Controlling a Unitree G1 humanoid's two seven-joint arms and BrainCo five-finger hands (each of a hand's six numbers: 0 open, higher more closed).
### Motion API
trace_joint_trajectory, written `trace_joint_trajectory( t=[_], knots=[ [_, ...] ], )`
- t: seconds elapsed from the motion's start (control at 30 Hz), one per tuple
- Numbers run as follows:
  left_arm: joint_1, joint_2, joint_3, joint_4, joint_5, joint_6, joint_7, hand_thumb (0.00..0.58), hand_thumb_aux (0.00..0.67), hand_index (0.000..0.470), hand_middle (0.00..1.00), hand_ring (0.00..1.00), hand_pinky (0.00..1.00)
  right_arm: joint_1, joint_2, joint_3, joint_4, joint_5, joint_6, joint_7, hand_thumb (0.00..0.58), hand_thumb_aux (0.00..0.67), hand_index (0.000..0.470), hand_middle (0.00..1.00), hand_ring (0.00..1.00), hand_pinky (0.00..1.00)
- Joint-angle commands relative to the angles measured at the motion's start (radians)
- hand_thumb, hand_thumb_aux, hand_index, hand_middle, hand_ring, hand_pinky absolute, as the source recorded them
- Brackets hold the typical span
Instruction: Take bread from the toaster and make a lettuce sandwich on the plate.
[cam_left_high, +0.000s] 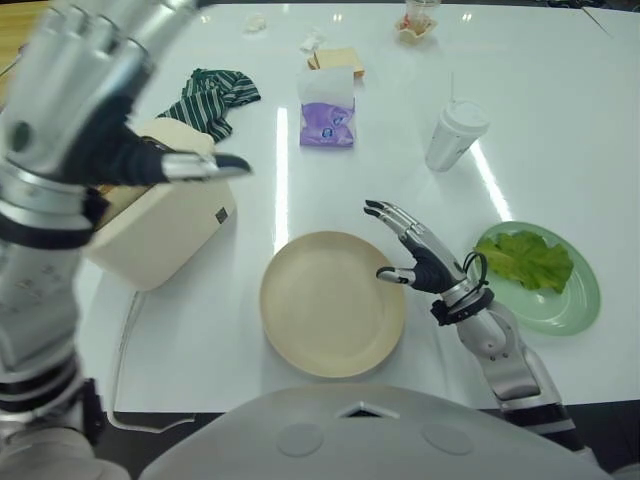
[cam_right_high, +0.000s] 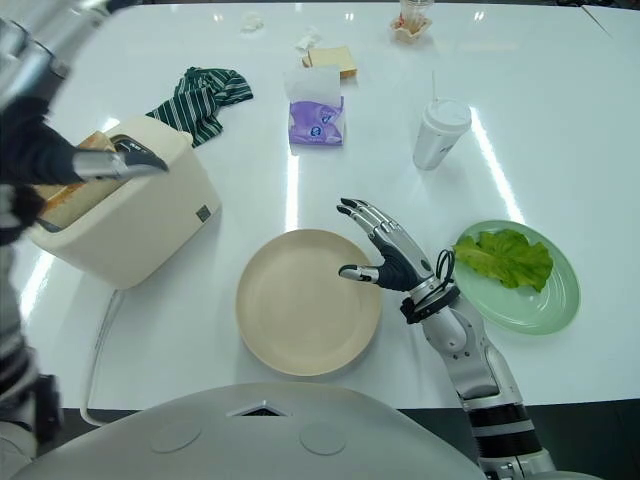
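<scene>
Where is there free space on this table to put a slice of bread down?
The beige plate is bare. Open table lies right of the cup, beyond the green plate, and between the toaster and tissue pack. It is tight between the two plates, where the right hand sits.

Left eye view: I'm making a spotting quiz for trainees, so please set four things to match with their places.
1 lettuce
2 lidded cup
3 striped cloth
4 right hand

A beyond the toaster
B on the green plate
C at the beige plate's right rim
D upright, beyond the green plate

Pairs: 1-B, 2-D, 3-A, 4-C
</scene>
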Motion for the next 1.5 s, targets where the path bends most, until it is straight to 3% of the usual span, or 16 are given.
trace_joint_trajectory(
  t=[0.03,0.23,0.47,0.97,1.0,1.03,1.07,1.1,1.13,1.5],
  knots=[
    [0.111,0.126,0.087,0.199,0.099,-0.117,0.014,0.0,0.0,0.0,0.0,0.0,0.0,0.003,0.004,0.007,0.0,-0.002,0.005,-0.005,0.0,0.0,0.0,0.0,0.0,0.0],
    [0.195,0.237,0.11,0.461,0.211,-0.228,0.128,0.0,0.0,0.0,0.0,0.0,0.0,0.014,0.008,0.008,-0.004,-0.009,0.009,-0.016,0.0,0.0,0.0,0.0,0.0,0.0],
    [0.197,0.335,0.037,0.709,0.295,-0.241,0.235,0.0,0.0,0.0,0.0,0.0,0.0,0.026,0.014,0.005,-0.016,-0.012,0.013,-0.022,0.0,0.0,0.0,0.0,0.0,0.0],
    [0.247,0.364,-0.093,0.772,0.299,-0.219,0.278,0.014,0.008,0.006,0.0,0.0,0.0,0.062,0.02,-0.005,-0.066,-0.009,0.023,-0.016,0.0,0.0,0.0,0.0,0.0,0.0],
    [0.256,0.359,-0.094,0.762,0.29,-0.215,0.27,0.148,0.092,0.065,0.0,0.0,0.0,0.063,0.02,-0.006,-0.069,-0.008,0.024,-0.015,0.0,0.0,0.0,0.0,0.0,0.0],
    [0.265,0.354,-0.096,0.75,0.28,-0.212,0.259,0.387,0.284,0.199,0.0,0.0,0.0,0.064,0.021,-0.007,-0.071,-0.007,0.025,-0.014,0.0,0.0,0.0,0.0,0.0,0.0],
    [0.274,0.347,-0.095,0.734,0.268,-0.207,0.247,0.472,0.381,0.267,0.0,0.0,0.0,0.065,0.021,-0.008,-0.073,-0.007,0.025,-0.014,0.0,0.0,0.0,0.0,0.0,0.0],
    [0.282,0.34,-0.092,0.716,0.256,-0.2,0.235,0.559,0.541,0.38,0.0,0.0,0.0,0.066,0.021,-0.008,-0.073,-0.007,0.024,-0.014,0.0,0.0,0.0,0.0,0.0,0.0],
    [0.291,0.333,-0.087,0.694,0.24,-0.194,0.22,0.58,0.67,0.47,0.0,0.0,0.0,0.066,0.021,-0.009,-0.075,-0.006,0.025,-0.013,0.0,0.0,0.0,0.0,0.0,0.0],
    [0.315,0.219,0.045,0.465,0.054,-0.068,0.117,0.58,0.67,0.47,0.0,0.0,0.0,0.074,0.02,-0.016,-0.086,-0.004,0.027,-0.016,0.0,0.0,0.0,0.0,0.0,0.0]
  ],
)
